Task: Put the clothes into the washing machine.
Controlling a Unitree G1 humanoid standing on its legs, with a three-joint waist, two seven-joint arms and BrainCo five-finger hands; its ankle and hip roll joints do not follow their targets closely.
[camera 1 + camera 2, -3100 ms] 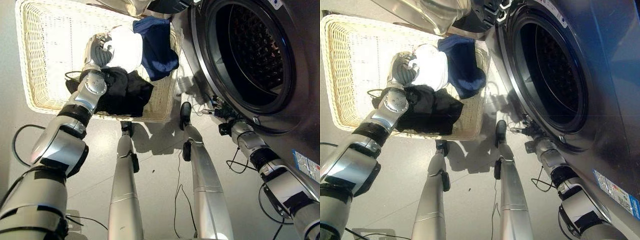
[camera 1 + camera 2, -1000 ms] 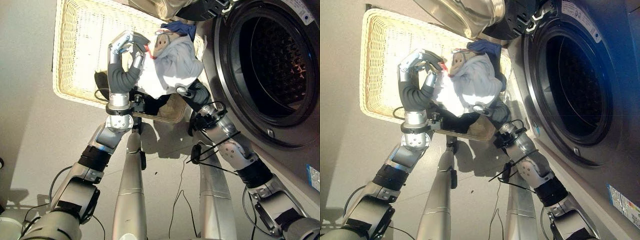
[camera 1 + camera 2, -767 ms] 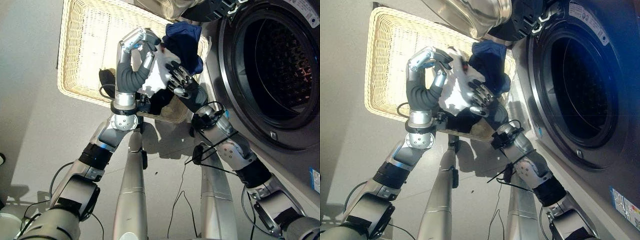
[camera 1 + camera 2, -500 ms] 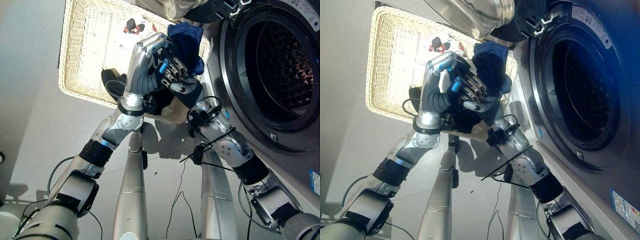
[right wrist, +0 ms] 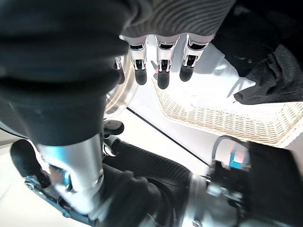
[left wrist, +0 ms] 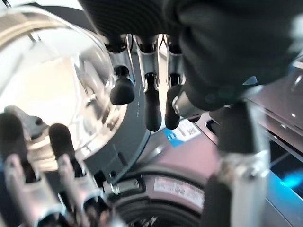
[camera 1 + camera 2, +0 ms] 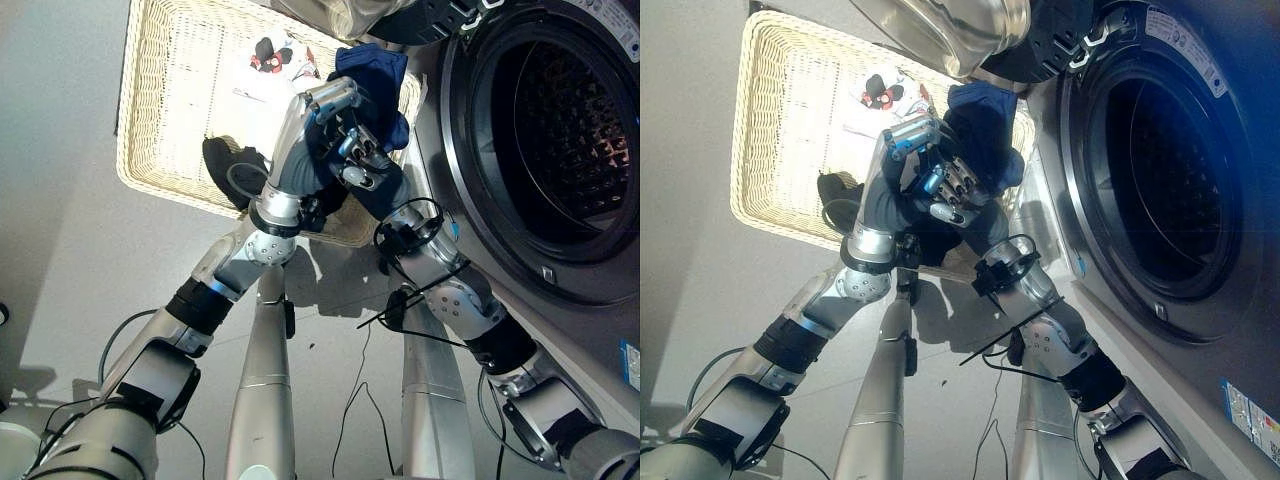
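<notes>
Both the left hand and right hand hover empty with loose fingers at upper centre above the basket, so a good regrasp means closing firmly on the navy garment before swinging toward the drum.

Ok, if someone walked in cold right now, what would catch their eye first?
Probably the two robot hands, left robot hand and right robot hand, raised close together, both empty, over the near corner of the wicker basket. Next, the washing machine gaping open on the right, and the white garment lying in the basket.
</notes>
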